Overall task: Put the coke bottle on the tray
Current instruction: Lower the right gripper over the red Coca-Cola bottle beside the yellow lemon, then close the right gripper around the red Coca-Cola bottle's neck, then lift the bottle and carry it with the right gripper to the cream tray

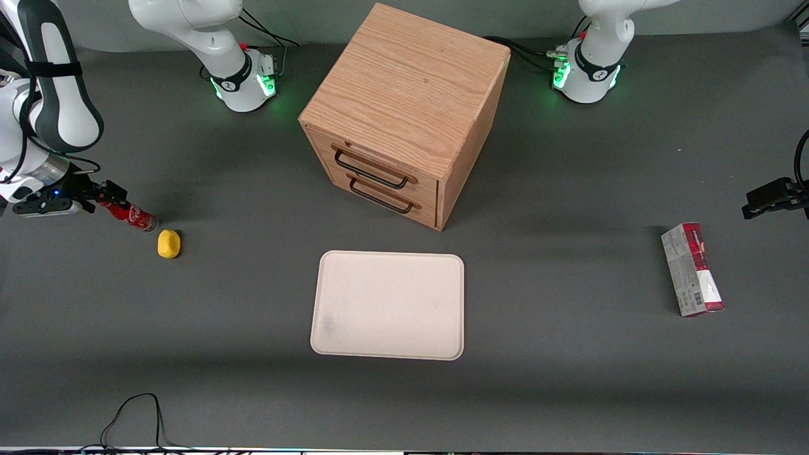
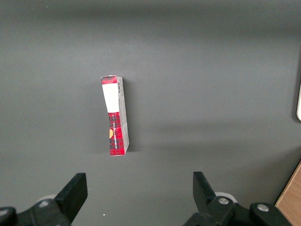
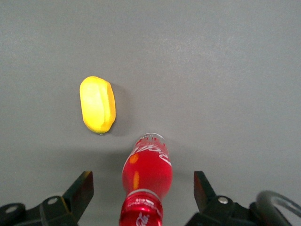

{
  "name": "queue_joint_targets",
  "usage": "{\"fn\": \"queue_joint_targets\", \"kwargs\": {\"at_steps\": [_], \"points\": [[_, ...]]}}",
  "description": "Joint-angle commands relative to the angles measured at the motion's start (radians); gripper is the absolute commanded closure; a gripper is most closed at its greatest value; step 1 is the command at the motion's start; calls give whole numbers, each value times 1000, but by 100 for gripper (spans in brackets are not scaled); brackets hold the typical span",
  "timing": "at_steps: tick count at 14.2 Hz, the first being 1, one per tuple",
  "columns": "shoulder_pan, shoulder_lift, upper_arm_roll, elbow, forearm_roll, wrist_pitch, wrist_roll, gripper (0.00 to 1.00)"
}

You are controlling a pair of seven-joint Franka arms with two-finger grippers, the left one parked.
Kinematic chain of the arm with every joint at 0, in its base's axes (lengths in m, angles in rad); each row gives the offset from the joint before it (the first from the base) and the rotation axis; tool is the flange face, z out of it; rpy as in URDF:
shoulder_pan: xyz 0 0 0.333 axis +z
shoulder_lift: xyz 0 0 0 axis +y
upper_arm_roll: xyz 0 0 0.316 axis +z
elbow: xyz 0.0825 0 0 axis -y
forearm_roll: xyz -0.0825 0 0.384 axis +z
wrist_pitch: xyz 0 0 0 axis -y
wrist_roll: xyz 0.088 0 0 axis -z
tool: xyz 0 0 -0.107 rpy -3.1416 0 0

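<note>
On the table (image 1: 569, 392) there is 1 coke bottle (image 1: 128, 214), 1 tray (image 1: 389, 305), 1 yellow lump (image 1: 169, 244) and 1 red-and-grey carton (image 1: 692, 270). There is 1 wooden cabinet (image 1: 404, 114) with 2 drawers, the upper drawer (image 1: 373, 165) and the lower drawer (image 1: 385, 196) (each has 1 dark handle, so 2 handles). Of working grippers there is 1: the gripper (image 3: 141, 195), at the working arm's end of the table, its 2 fingers (image 3: 80, 190) standing spread either side of the bottle's cap end. 1 black cable (image 1: 136, 414) lies looped at the table's near edge.
</note>
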Motion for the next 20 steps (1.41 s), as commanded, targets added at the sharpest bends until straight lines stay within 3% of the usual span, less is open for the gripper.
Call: {"fn": "queue_joint_targets", "kwargs": {"at_steps": [1,2,5,8,13,16,20], "points": [[-2,-7,-2,-1,34,-29,-39,11],[-2,-7,-2,-1,36,-31,-41,17],[-3,-4,-4,0,34,-31,-42,62],[-3,0,-6,5,24,-31,-44,100],[0,-4,10,57,19,-67,-33,100],[0,-3,43,224,21,-254,42,100],[-14,43,151,515,19,-509,169,100]]}}
